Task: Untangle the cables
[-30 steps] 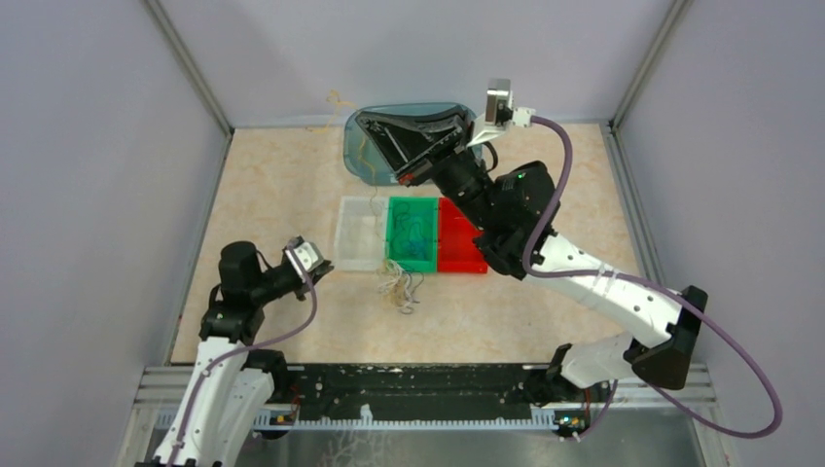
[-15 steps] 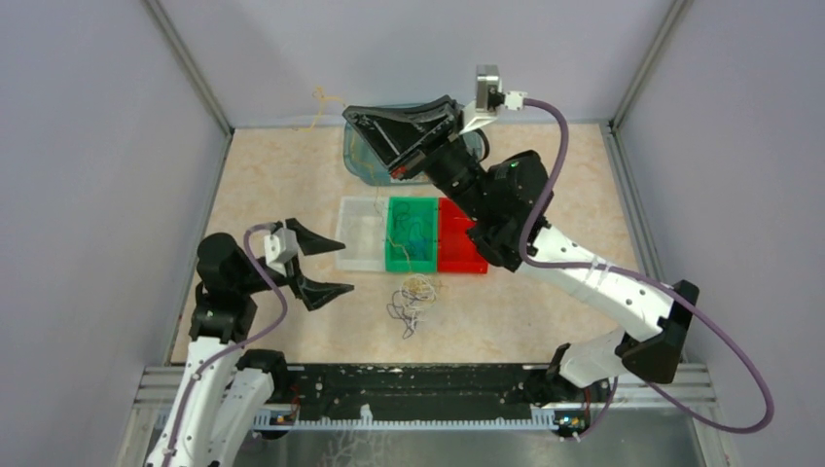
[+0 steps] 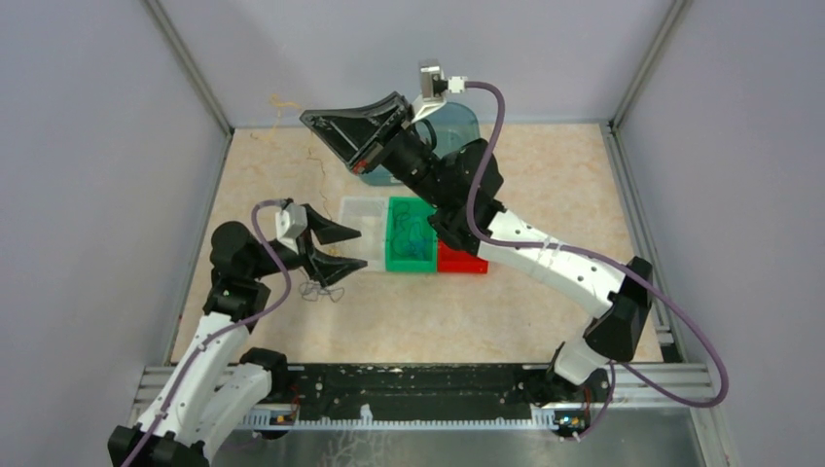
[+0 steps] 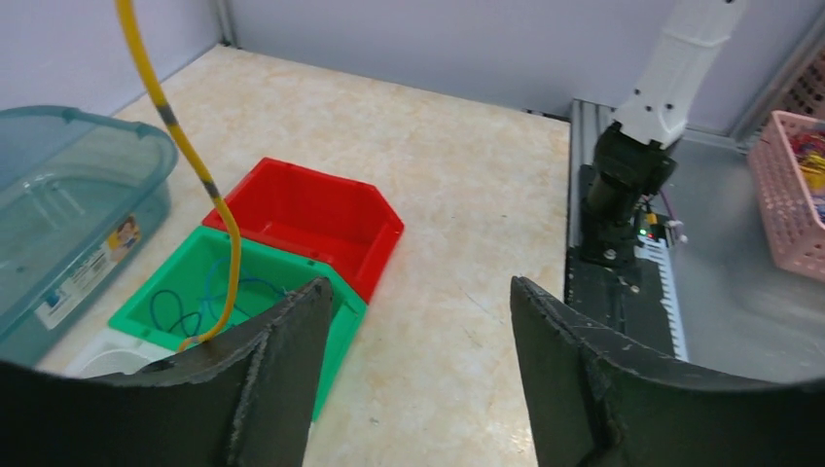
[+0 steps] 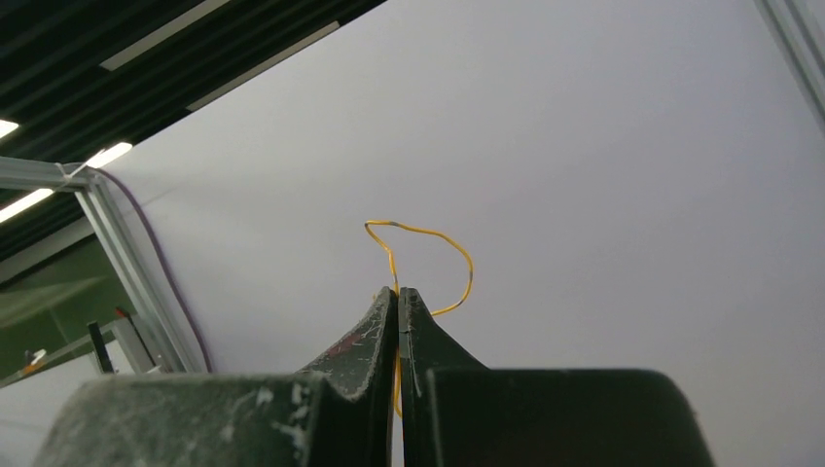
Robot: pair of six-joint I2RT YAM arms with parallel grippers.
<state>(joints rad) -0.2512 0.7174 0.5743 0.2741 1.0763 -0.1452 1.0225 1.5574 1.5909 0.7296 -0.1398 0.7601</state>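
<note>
Now our right hand (image 5: 398, 292), clenched on the yellow cable (image 4: 201, 175), has moved it left. The remaining cables (image 3: 316, 289) dragged across the bench (image 3: 603, 175) to our left hand (image 3: 362, 249), which is newly released and empty. Strand probably still snagged.

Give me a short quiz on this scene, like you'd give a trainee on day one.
1. True or false: the right tool is shut on the yellow cable.
2. The left tool is: A open, B shut on a cable, C out of view.
3. What colour of cable lies in the green bin?
Key: 1 true; 2 A; 3 blue cable.
</note>
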